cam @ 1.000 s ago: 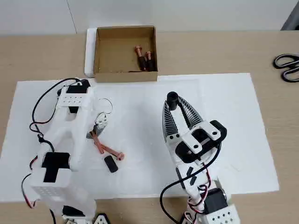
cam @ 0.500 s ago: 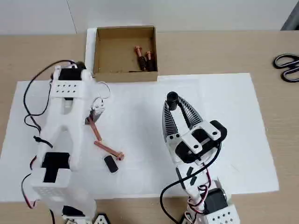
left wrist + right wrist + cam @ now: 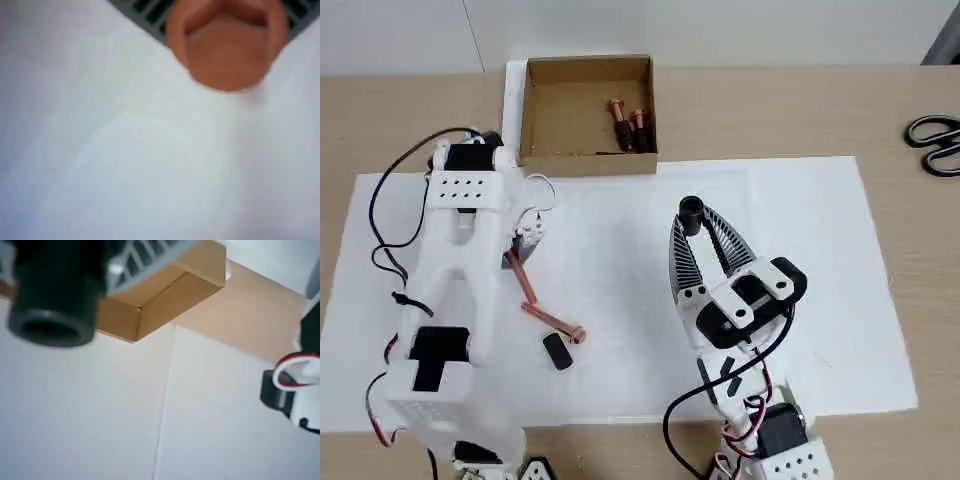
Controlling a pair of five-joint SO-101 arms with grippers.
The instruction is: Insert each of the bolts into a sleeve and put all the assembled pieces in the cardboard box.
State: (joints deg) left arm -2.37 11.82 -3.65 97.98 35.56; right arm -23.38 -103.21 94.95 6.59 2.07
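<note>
Copper-coloured metal bolt [image 3: 526,284] pinched at its upper end by the left gripper [image 3: 513,258], hanging tilted over the left part of the white paper sheet [image 3: 820,260]. Second copper bolt [image 3: 555,322] lies flat just beside its lower tip. Loose black sleeve [image 3: 556,351] near that, toward the sheet's front edge.

Black cylindrical plastic sleeve [image 3: 690,208] clamped between the right gripper [image 3: 693,224] fingers, mid-sheet, open paper all round.

Brown cardboard box [image 3: 525,100] at the sheet's far edge, two assembled pieces [image 3: 626,124] in its right side.

Wooden worktop [image 3: 410,120]. Black-handled scissors [image 3: 932,143] at its right edge, well apart.
</note>
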